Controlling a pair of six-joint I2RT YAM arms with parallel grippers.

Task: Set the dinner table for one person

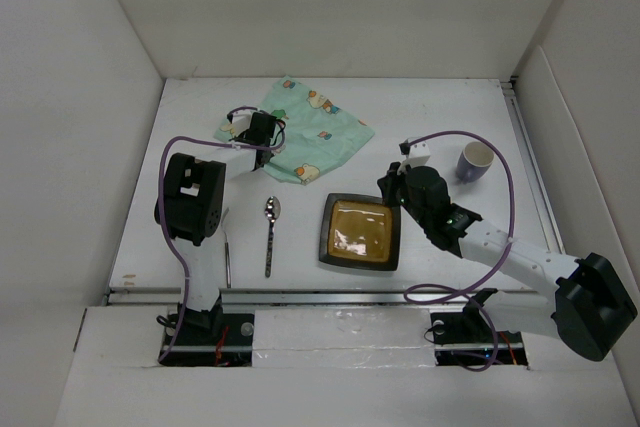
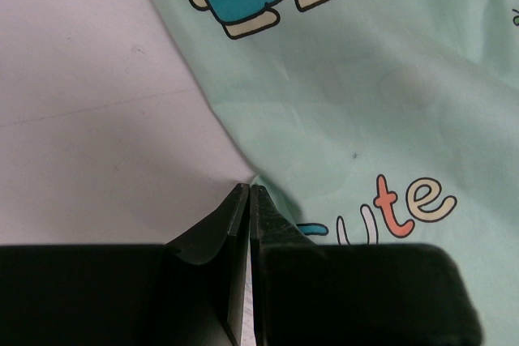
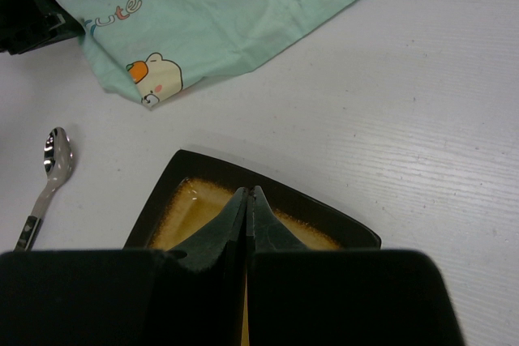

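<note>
My left tool (image 2: 247, 190) is shut, its two fingers close together with a small gap. The tips sit right at the edge of the mint-green cloth mat (image 2: 365, 103), where the hem makes a small fold. I cannot tell whether any cloth is caught between them. Left of the tips lies the bare white surface (image 2: 97, 103). To their right and beyond, the mat spreads away, with printed letters close by and a cartoon figure in blue trousers farther off.

My right tool (image 3: 247, 192) is shut as well, and I see nothing between its fingers. Under the tips and just ahead of them is the square black plate (image 3: 324, 215) with its amber-yellow well, lying flat on the surface. To the left of this tool, near the plate but apart from it, lies a metal spoon (image 3: 57, 155), its bowl pointing away from me. Farther ahead and to the left is the mat. Seen from above, a blue cup (image 1: 476, 160) stands upright to the tool's right, well apart from the plate.
</note>
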